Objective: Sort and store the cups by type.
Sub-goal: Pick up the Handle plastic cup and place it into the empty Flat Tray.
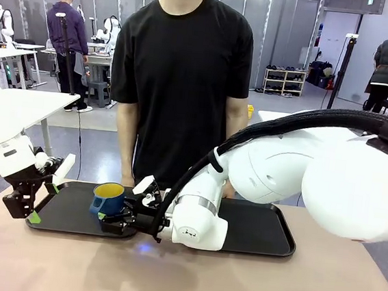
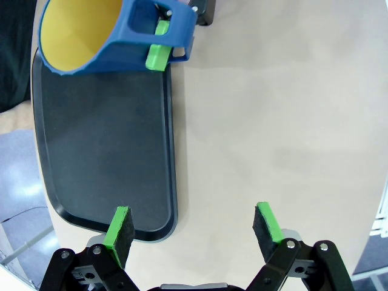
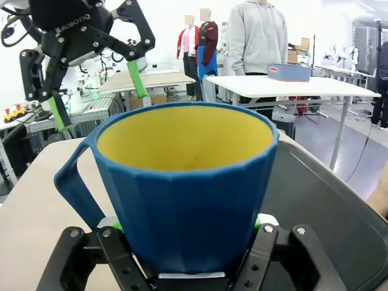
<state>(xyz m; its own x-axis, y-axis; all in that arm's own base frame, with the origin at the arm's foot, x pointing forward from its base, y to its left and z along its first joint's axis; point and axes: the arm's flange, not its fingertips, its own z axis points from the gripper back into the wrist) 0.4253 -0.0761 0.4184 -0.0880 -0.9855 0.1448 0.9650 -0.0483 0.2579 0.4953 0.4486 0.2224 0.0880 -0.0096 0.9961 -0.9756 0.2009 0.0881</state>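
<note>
A dark blue handled mug (image 1: 108, 198) with a yellow inside sits low over the near right part of the left black tray (image 1: 64, 212). I cannot tell if it rests on the tray. My right gripper (image 1: 119, 219) reaches across from the right and is shut on the mug's lower body. In the right wrist view the mug (image 3: 188, 182) stands upright between the green pads (image 3: 264, 221). My left gripper (image 1: 45, 202) hangs open and holds nothing at the tray's left end. In its own view the left gripper (image 2: 194, 227) straddles the tray's edge, with the mug (image 2: 91, 36) far ahead.
A second black tray (image 1: 261, 231) lies to the right, partly behind my right arm. A person in a black T-shirt (image 1: 181, 68) stands at the table's far side. The tan tabletop (image 1: 168, 274) lies in front of both trays.
</note>
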